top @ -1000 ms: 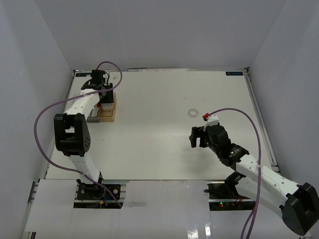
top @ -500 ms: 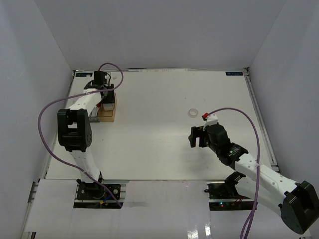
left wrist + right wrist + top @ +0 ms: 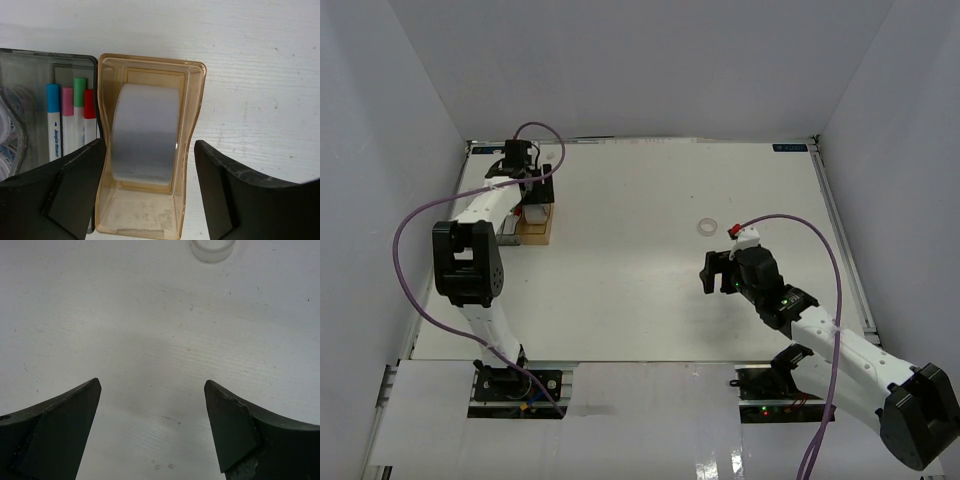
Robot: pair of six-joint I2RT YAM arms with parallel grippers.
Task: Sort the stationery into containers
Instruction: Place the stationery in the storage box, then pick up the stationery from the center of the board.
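Left gripper [image 3: 147,150] hangs with its dark fingers [image 3: 65,190] spread apart, one on each side of the amber-orange bin [image 3: 192,100], gripping nothing. The left wrist view shows the contents most clearly. A whitish tape roll [image 3: 145,130] stands on edge inside that bin, directly between the fingers. Four markers [image 3: 70,125] with blue, pink, green and red caps lie in the smoky grey bin [image 3: 50,54] just beside it. From above, the bins sit near the far-left corner of the table [image 3: 650,290], close to the left edge and mostly hidden by the arm. Right gripper [image 3: 152,385] is also apart and empty, over bare surface nearer the right edge. A small whitish ring [image 3: 212,249] lies ahead of it toward the far edge, well apart from the fingers. Bare surface surrounds that ring on every side.
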